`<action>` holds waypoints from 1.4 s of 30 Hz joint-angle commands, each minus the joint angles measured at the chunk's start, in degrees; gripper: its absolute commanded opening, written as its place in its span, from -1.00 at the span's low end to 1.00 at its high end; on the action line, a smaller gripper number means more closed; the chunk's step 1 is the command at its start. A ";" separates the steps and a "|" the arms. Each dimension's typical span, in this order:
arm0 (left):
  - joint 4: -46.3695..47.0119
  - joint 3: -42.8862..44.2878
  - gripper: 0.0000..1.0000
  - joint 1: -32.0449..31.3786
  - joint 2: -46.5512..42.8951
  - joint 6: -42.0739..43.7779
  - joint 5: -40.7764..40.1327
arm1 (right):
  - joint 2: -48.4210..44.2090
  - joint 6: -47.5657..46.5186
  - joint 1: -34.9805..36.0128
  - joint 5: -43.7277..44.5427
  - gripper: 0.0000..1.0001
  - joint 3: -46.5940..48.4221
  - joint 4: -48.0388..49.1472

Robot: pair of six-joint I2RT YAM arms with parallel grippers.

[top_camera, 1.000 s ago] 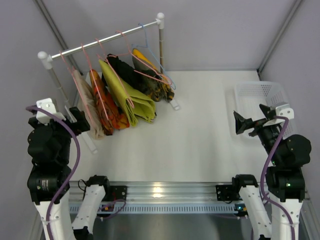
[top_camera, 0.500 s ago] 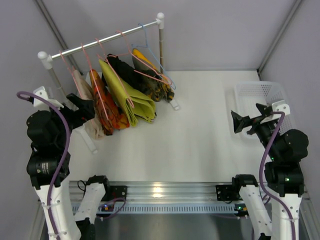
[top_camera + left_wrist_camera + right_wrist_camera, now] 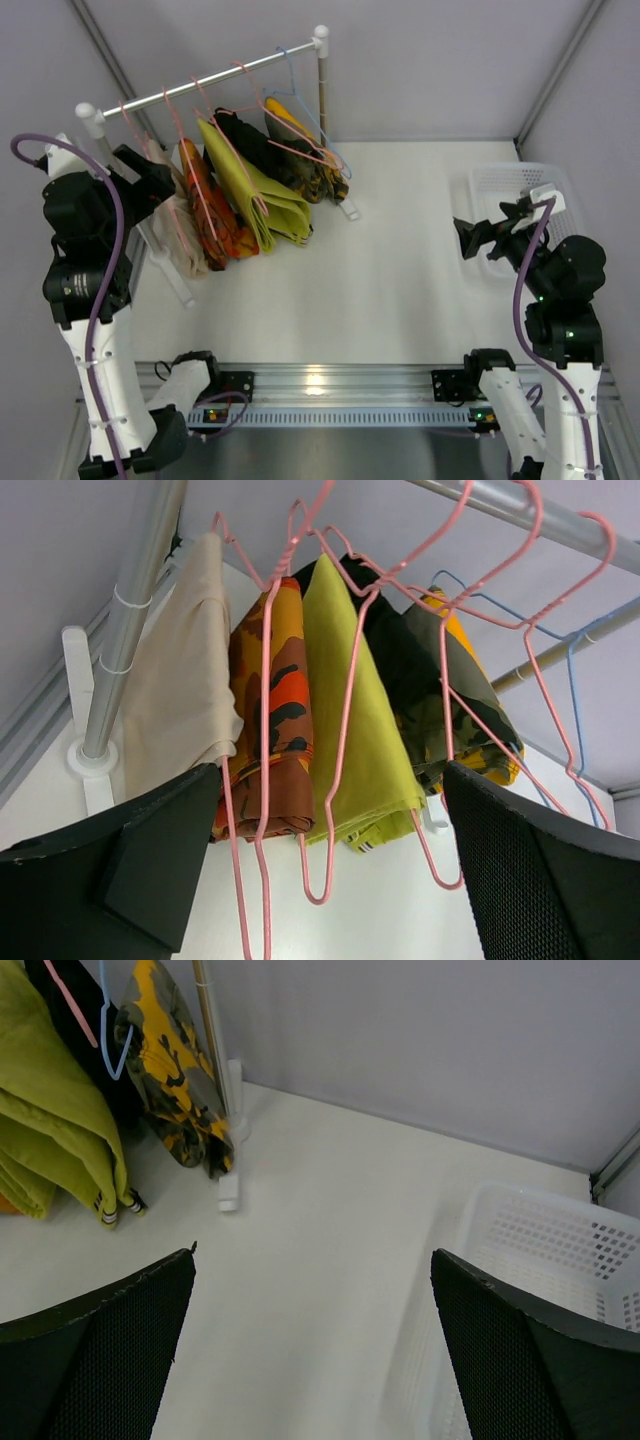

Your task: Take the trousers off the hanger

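Observation:
The pale beige trousers (image 3: 181, 232) hang folded on a pink hanger (image 3: 171, 200) at the left end of the white rail (image 3: 200, 82). The orange-red patterned trousers (image 3: 214, 215) hang beside them on another pink hanger. Both also show in the left wrist view, beige (image 3: 176, 685) and orange-red (image 3: 272, 715). My left gripper (image 3: 152, 178) is open, raised just left of the beige trousers, holding nothing; in its own view (image 3: 330, 780) the hangers' lower loops lie between its fingers. My right gripper (image 3: 478, 238) is open and empty, above the table's right side.
Yellow-green (image 3: 258, 195), black (image 3: 262, 150) and yellow camouflage (image 3: 318, 170) garments hang further right on the rail, one on a blue hanger (image 3: 291, 82). The rail's posts (image 3: 322, 90) stand on white feet (image 3: 350, 212). A white basket (image 3: 520, 205) sits at the right edge.
My left arm has risen and swung back toward the rail, bringing its gripper up beside the beige trousers. My right arm has lowered a little and moved slightly left.

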 commanded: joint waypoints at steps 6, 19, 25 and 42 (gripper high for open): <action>0.79 -3.57 0.98 2.60 4.75 -0.65 -0.34 | 2.30 -0.34 -0.96 -1.48 0.99 2.66 1.54; 26.96 -17.63 0.66 24.83 8.89 -7.40 44.56 | 2.92 -1.92 -0.96 -1.48 0.99 2.75 0.75; 41.30 -24.06 0.56 25.46 7.66 -13.82 54.25 | 3.10 -1.48 -0.96 -1.22 0.99 1.52 1.54; 75.81 -35.39 -0.07 25.55 9.33 -39.65 60.23 | 3.54 -0.87 -0.96 -1.48 0.99 -0.16 2.86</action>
